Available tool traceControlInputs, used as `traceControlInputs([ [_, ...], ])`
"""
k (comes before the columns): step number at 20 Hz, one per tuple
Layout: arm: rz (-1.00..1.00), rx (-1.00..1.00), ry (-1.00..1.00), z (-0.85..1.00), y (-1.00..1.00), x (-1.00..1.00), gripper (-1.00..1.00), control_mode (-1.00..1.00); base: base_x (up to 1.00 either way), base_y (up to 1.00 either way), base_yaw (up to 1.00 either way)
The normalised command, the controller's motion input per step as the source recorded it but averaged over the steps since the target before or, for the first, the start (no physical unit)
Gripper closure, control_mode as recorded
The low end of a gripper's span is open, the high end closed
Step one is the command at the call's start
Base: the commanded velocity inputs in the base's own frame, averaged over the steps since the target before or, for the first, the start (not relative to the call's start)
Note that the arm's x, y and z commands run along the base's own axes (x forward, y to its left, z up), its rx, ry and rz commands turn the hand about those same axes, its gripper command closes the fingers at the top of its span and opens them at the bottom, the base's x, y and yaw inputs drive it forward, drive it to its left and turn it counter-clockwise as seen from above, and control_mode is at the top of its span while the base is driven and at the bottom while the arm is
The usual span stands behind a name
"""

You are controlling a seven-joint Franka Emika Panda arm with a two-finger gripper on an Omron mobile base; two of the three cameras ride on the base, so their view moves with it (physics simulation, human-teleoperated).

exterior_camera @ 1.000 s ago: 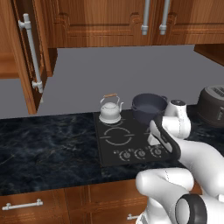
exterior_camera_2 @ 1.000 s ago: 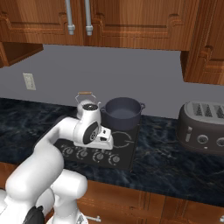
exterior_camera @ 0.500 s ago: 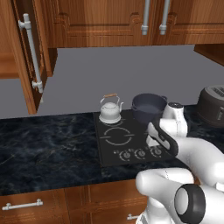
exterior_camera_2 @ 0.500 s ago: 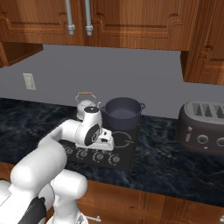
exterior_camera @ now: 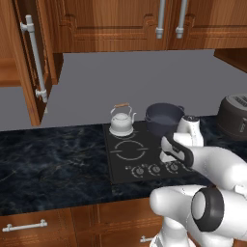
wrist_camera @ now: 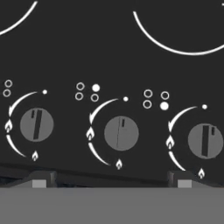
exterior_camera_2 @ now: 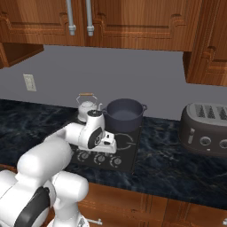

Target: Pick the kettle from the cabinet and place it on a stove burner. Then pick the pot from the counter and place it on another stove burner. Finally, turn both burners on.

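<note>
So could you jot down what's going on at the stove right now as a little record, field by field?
kettle: kettle stands on the back left burner of the cooktop
pot: pot stands on the back right burner, beside the kettle
end effector: end effector open, hanging just above the row of knobs
nearest knob: middle knob lies between the fingertips
cabinet: cabinet door at upper left stands open
toaster: toaster on the counter, right of the stove

Left base cam sits behind the arm, left side, looks fwd and down at the cooktop [exterior_camera: 140, 152] and counter [exterior_camera: 53, 159]. Right base cam: same scene from the right, cooktop [exterior_camera_2: 126, 153] shared. Hand cam looks straight down, v. close, on the knobs [wrist_camera: 121, 133].
</note>
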Motion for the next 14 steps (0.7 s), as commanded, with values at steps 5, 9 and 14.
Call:
traceControlInputs([
  [5, 0.0, 0.0, 0.0, -0.17, -0.08, 0.1, -1.0, -1.0, 0.0, 0.0, 0.0],
  [9, 0.0, 0.0, 0.0, -0.17, -0.02, 0.08, -1.0, -1.0, 0.0, 0.0, 0.0],
  [14, 0.0, 0.0, 0.0, -0.11, 0.0, 0.06, -1.0, -1.0, 0.0, 0.0, 0.0],
])
